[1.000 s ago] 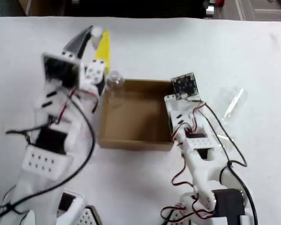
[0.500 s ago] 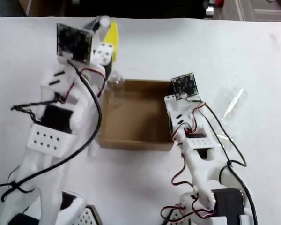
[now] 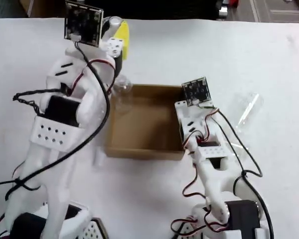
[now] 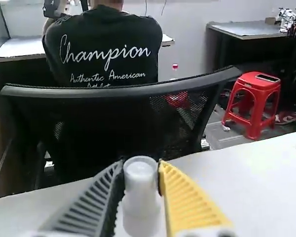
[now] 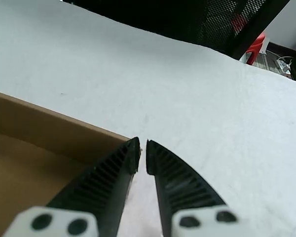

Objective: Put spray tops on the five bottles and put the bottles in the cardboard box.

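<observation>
My left gripper (image 4: 140,165) is shut on a white spray top (image 4: 138,195), pinched between its black and yellow fingers. In the high view that gripper (image 3: 114,24) is raised over the far left of the table, beyond a clear bottle (image 3: 121,87) that stands by the far left corner of the cardboard box (image 3: 142,149). The right gripper (image 5: 142,150) is shut with nothing in it, its tips above the box's far right corner (image 5: 49,131). The right arm (image 3: 197,119) stands along the box's right wall.
Clear plastic items (image 3: 246,107) lie on the table right of the box. A small white piece (image 3: 97,158) lies by the box's left near corner. A black mesh chair (image 4: 113,123) with a person seated beyond it stands past the table's far edge.
The left arm has risen and swung toward the far edge, carrying the spray top away from the bottle. The right arm has not moved.
</observation>
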Robot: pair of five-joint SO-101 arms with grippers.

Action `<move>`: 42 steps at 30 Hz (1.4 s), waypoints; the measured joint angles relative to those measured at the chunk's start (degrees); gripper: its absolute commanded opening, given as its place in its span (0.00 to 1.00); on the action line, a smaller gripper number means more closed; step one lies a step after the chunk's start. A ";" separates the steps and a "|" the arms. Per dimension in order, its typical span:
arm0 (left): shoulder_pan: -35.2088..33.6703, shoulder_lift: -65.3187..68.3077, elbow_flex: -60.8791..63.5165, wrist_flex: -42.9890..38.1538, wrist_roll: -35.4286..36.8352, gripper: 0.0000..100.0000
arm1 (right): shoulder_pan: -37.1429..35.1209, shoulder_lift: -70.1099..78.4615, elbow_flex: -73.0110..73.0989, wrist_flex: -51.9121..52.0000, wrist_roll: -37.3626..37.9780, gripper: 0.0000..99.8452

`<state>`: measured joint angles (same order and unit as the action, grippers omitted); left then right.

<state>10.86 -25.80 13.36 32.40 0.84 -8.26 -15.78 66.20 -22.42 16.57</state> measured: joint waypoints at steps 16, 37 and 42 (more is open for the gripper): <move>-0.09 0.35 -0.09 -0.09 0.00 0.02 | 0.00 0.00 0.00 0.00 0.00 0.02; -0.18 0.44 5.36 -4.04 0.00 0.02 | 0.00 0.00 0.00 0.00 0.00 0.02; -0.53 0.44 6.51 -4.04 0.00 0.02 | 0.00 0.00 0.00 0.00 0.00 0.02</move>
<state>10.33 -25.36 19.87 28.35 0.84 -8.26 -15.78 66.20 -22.42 16.57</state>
